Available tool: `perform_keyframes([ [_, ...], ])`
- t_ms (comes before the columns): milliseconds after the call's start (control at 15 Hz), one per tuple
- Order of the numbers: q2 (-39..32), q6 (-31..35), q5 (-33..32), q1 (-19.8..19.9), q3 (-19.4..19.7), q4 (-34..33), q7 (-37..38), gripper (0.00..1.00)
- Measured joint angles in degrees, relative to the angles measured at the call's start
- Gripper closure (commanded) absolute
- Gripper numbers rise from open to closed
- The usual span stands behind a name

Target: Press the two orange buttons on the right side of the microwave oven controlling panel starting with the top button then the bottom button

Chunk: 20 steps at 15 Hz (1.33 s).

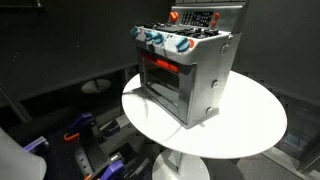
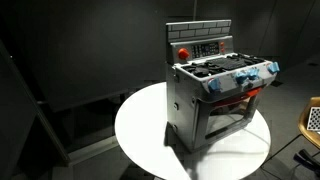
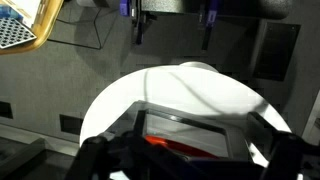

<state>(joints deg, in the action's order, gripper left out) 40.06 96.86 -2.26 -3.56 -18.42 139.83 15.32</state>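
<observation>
A toy oven (image 1: 190,70) of silver plastic with blue knobs and an orange-red door trim stands on a round white table (image 1: 250,125); it also shows in the other exterior view (image 2: 215,95). Its back control panel (image 1: 198,18) (image 2: 208,47) carries a round red-orange button (image 1: 175,17) (image 2: 183,52) and small keys too small to tell apart. In the wrist view my gripper (image 3: 190,155) is open, its dark blurred fingers either side of the oven's door close below. The gripper does not show in either exterior view.
The table's rim (image 3: 110,95) drops to a dark floor. Orange and purple clamps are fixed to my dark stand beside the table. A perforated pale object (image 2: 313,120) sits at the frame edge. Dark walls surround the scene.
</observation>
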Motion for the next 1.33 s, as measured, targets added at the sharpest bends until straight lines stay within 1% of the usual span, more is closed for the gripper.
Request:
perform_keyframes([
  [400, -0.1, 0.17, -0.2, -0.11, 0.19, 0.0, 0.18, 0.0],
  [600, -0.69, 1.79, -1.58, 0.43, 1.05, -0.54, 1.45, 0.0],
  [1000, -3.82, 8.48, -4.05, 3.82, 3.83, -3.17, 5.1, 0.0],
  [1333, -4.79, 15.72, -4.07, 6.65, 6.65, -2.95, 8.41, 0.0],
])
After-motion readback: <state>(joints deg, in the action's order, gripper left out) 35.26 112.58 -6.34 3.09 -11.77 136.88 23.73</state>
